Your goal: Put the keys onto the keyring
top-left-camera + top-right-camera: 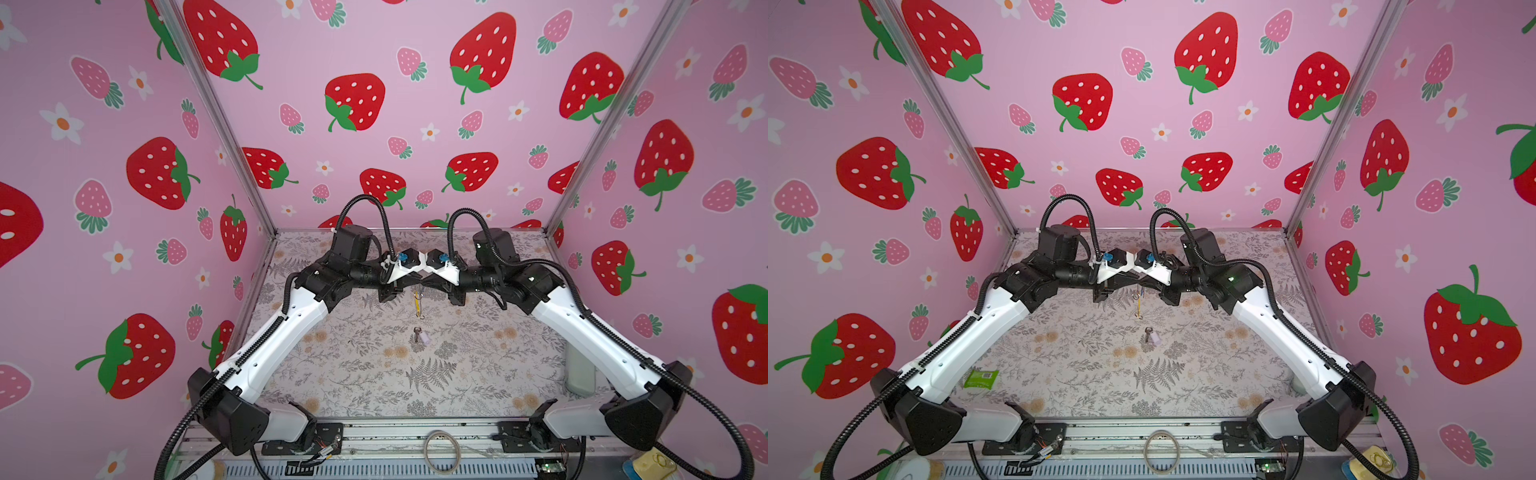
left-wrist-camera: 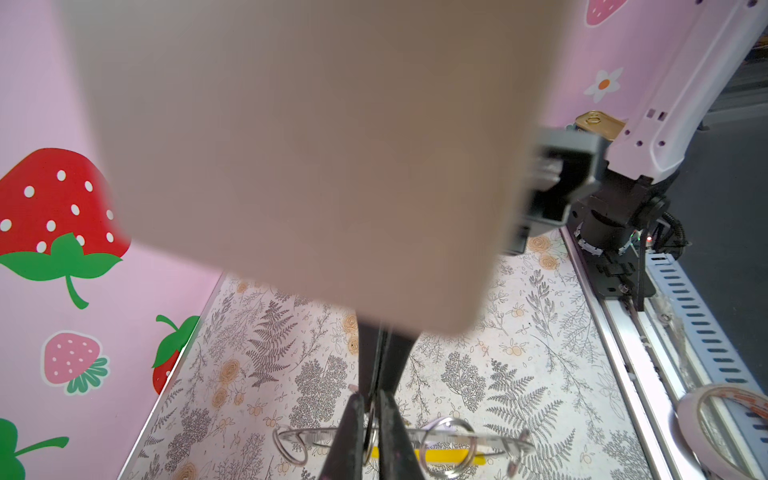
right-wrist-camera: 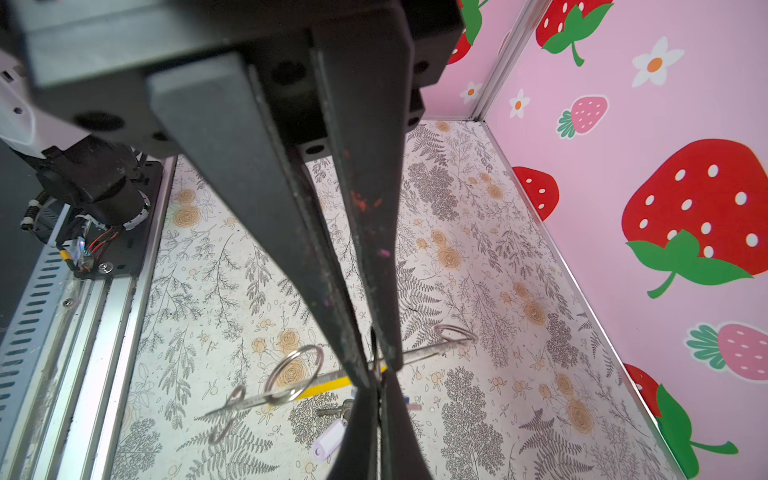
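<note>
The keyring [image 1: 417, 306] is held aloft over the middle of the bench [image 1: 353, 374]. It hangs edge-on below the two grippers, which meet tip to tip above it. The right gripper [image 3: 380, 372] is closed, its tips pinched on the grey band just beside the yellow section [image 3: 328, 388]. The left gripper [image 2: 371, 399] is set against it from the opposite side, jaws nearly together with only a thin slot left. The band crosses at that slot, but what is gripped there, if anything, cannot be told. A trace of blue [image 3: 405, 400] is glimpsed beside the left fingers; it may be the blue key, though that is uncertain.

The lilac key [image 1: 419, 335] is left flat on the bench, well below the keyring and a little toward the near edge. It lies on the midline between the arms, so neither arm is clearly nearer. Its dark shaft runs roughly near to far, with the tag just beside it on the right arm's side. With the right gripper taken up by the keyring, the fetching of this key is judged to fall to the left.
</note>
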Tool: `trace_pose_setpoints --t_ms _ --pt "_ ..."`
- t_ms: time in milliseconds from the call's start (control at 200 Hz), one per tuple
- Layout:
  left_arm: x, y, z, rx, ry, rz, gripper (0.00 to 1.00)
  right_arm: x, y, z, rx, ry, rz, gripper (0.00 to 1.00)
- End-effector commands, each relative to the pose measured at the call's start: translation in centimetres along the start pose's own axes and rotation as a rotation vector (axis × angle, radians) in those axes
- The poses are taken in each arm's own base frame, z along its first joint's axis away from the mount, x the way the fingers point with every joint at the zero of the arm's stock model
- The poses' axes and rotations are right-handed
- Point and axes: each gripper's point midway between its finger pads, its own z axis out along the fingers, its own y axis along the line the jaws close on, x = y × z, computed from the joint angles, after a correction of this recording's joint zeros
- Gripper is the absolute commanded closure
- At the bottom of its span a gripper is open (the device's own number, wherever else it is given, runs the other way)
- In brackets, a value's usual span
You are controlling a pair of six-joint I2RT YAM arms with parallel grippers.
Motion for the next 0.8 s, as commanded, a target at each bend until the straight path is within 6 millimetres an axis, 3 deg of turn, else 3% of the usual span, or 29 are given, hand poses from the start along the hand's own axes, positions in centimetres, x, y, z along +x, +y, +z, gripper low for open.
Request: trace_pose_setpoints --t_ms 0,175,290,515,795 --pt "-0.4 0.0 0.0 0.019 0.004 0.012 0.89 -2.0 -0.2 -0.6 0.008 -0.049 -0.047 1.00" --pt "0.0 0.0 0.0 0.018 0.019 0.014 0.88 -2.1 -0.2 -0.7 0.013 -0.050 -0.051 1.00" --pt "0.1 0.0 0.1 0.016 0.024 0.015 0.80 -2.2 -0.3 -0.8 0.015 -0.052 -0.051 1.00" --pt "0.1 0.2 0.2 0.013 0.025 0.013 0.85 -2.2 -0.2 -0.7 0.008 -0.056 -0.051 1.00" --pt "0.3 0.3 0.7 0.024 0.029 0.005 0.83 -3.2 -0.1 -1.3 0.017 -0.093 -0.060 1.00"
